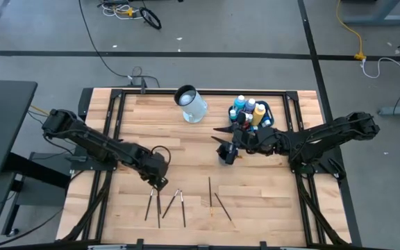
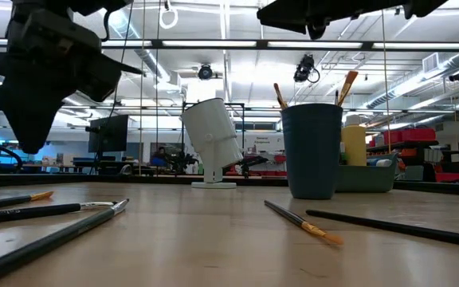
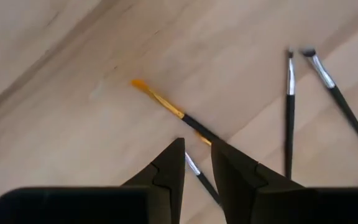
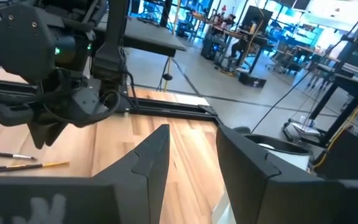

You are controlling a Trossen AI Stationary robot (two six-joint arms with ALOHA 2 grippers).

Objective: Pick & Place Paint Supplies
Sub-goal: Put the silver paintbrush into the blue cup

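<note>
The left tool (image 1: 160, 182) hangs just above the near-left part of the tabletop (image 1: 269, 201), fingers apart with a narrow gap and grasping nothing. Directly beneath it, in its wrist view, lies an orange-tipped paintbrush (image 3: 166, 107), its dark handle running under the gap between the fingers and its bristles pointing away from the tool. The brush's long axis runs slantwise, more across the gap than along it, so a clean pinch probably calls for a turn of the wrist first. Other loose brushes (image 1: 210, 191) lie scattered on the boards just beside and to the right, most pointing roughly front to back. This arm is plainly the nearer one to them. Farther back, the right tool (image 1: 222, 140) hovers over the dark blue cup (image 1: 227, 155), which already has brushes standing in it; its fingers are apart and empty. Behind it, the paint bottles (image 1: 247, 107) stand in the teal tub (image 1: 267, 122), beside a pale jug (image 1: 192, 104).
</note>
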